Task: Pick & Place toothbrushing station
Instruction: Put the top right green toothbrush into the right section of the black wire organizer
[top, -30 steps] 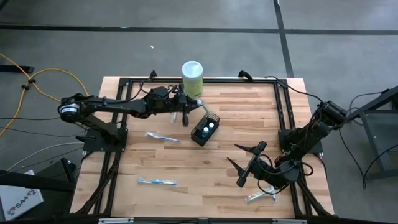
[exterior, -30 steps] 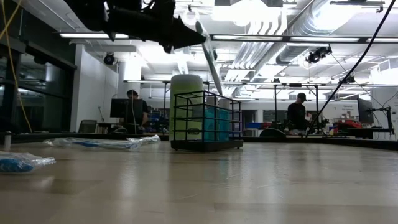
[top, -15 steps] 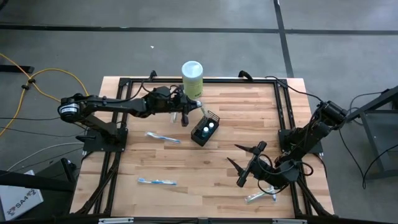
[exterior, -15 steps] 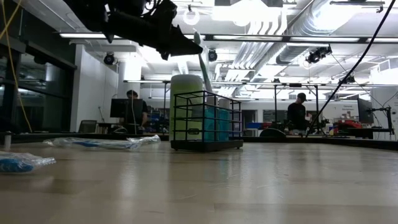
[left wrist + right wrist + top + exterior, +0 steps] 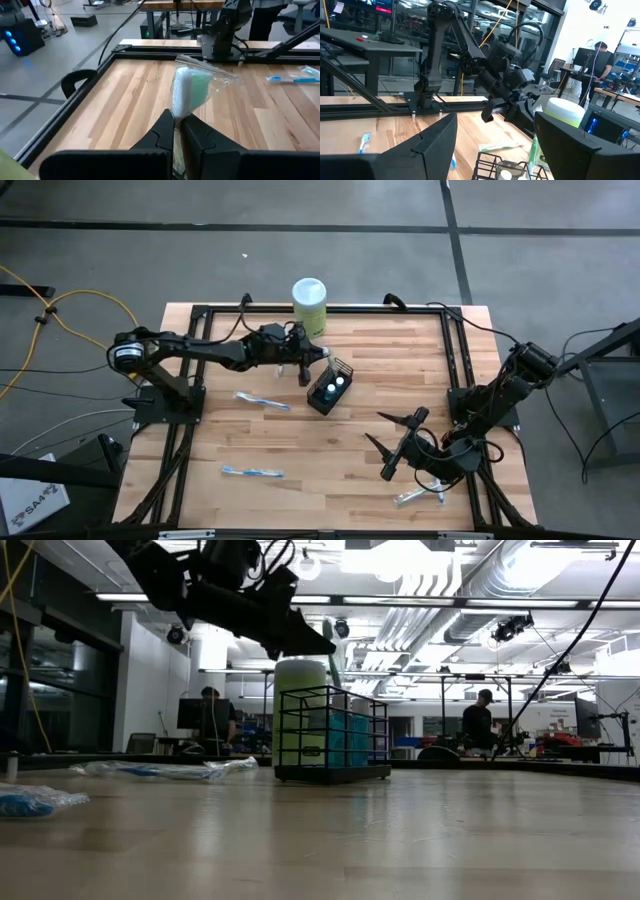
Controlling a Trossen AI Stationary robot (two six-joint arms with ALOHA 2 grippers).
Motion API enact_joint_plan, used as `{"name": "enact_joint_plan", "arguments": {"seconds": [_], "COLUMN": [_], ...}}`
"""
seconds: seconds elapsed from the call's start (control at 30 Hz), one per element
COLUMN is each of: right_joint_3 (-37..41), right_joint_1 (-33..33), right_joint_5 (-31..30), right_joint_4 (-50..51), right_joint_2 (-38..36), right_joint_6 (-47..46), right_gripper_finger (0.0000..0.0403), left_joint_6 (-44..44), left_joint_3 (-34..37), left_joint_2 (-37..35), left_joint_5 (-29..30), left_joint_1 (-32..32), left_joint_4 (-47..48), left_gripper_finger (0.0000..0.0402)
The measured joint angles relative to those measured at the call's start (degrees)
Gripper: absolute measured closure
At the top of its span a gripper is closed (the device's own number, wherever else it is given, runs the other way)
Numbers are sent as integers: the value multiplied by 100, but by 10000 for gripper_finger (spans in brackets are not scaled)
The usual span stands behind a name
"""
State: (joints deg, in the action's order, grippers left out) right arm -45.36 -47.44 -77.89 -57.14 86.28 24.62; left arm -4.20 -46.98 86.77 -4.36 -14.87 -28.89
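The wire-mesh holder [image 5: 331, 385] is standing mid-table with two teal tubes [image 5: 335, 385] inside. A wrapped toothbrush [image 5: 191, 90] is being pinched above it by the left gripper [image 5: 306, 367]. At least four wrapped brushes are lying unplaced; the right gripper [image 5: 397, 438] is waiting wide open.

We see the left gripper [image 5: 306, 367] has swung closer over the small black wire-mesh holder [image 5: 330, 385], and the clear-wrapped white-and-green toothbrush [image 5: 189, 90] clamped in its fingers no longer slants high above the basket but now points down into it.
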Motion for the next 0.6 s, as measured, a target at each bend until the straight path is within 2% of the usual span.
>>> {"name": "enact_joint_plan", "arguments": {"seconds": [0.27,0.37,0.6], "right_joint_3": [0,0,-2], "right_joint_1": [57,113,190], "right_joint_5": [5,7,86], "right_joint_4": [0,28,222], "right_joint_2": [0,0,0], "right_joint_6": [0,-46,-252], "right_gripper_finger": [147,146,147], "left_joint_6": [214,256,365], "left_joint_3": [-32,-131,-455], "left_joint_2": [50,113,235], "left_joint_5": [-7,-173,-275], "left_joint_1": [-48,-51,-130], "left_joint_4": [53,34,699], "left_gripper_finger": [397,397,397]}}
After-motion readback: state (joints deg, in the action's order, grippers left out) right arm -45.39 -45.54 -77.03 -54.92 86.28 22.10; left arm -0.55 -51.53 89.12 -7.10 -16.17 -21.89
